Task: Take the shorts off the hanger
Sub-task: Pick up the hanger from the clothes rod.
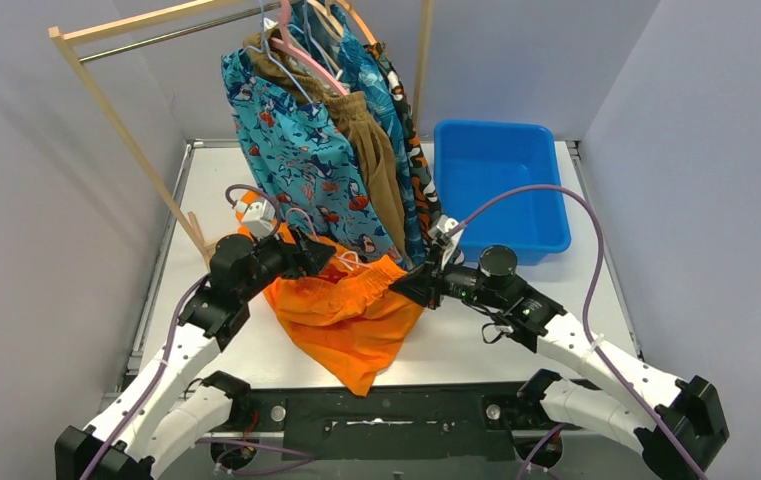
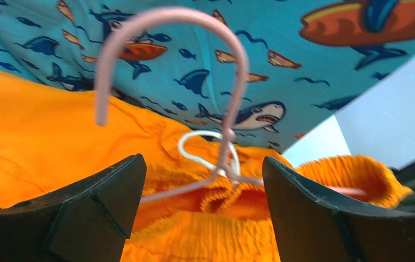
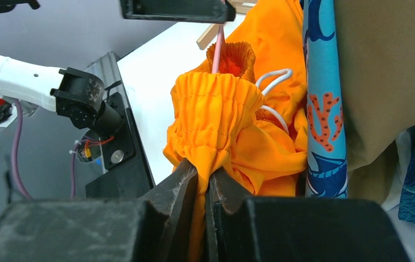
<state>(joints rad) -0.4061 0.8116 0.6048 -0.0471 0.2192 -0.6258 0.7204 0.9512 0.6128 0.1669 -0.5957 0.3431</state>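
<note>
- White table (image 1: 516,335): flat work surface, with both arms bolted at its near edge.
- Wooden clothes rack (image 1: 126,135) with a metal rail: stood at the far left, with several pairs of shorts hung from it.
- Teal shark-print shorts (image 1: 296,150): hung at the front of the rack, just behind the working area. Brown shorts (image 1: 371,150) were hung close behind them.
- Blue plastic bin (image 1: 516,245): set at the far right, apart from both grippers.
- Orange shorts (image 1: 346,310) of plain fabric: held up between the grippers, off the rail, with the elastic waistband bunched on the hanger. They were judged not yet freed.
- Right gripper (image 3: 205,180): clamped on a fold of the orange shorts below the waistband.
- Left gripper (image 2: 202,164): jaws were held wide, one on either side of the hanger's neck, with nothing gripped.
- Pink wire hanger (image 2: 232,82): its hook was upright and free of the rail, and one arm was threaded through the waistband.
- White drawstring (image 2: 208,136): looped at the hanger's neck. Whether it was wound around the neck could not be told.
- Risk, snagging: a pull by the right gripper could be resisted if the drawstring were caught on the neck.
- Risk, missed grasp: the thin wire could be missed or pinched together with the fabric, so that hanger and shorts would be dragged as one.
- Risk, entanglement: the upright hook could be caught in the teal shark-print shorts just behind.
</note>
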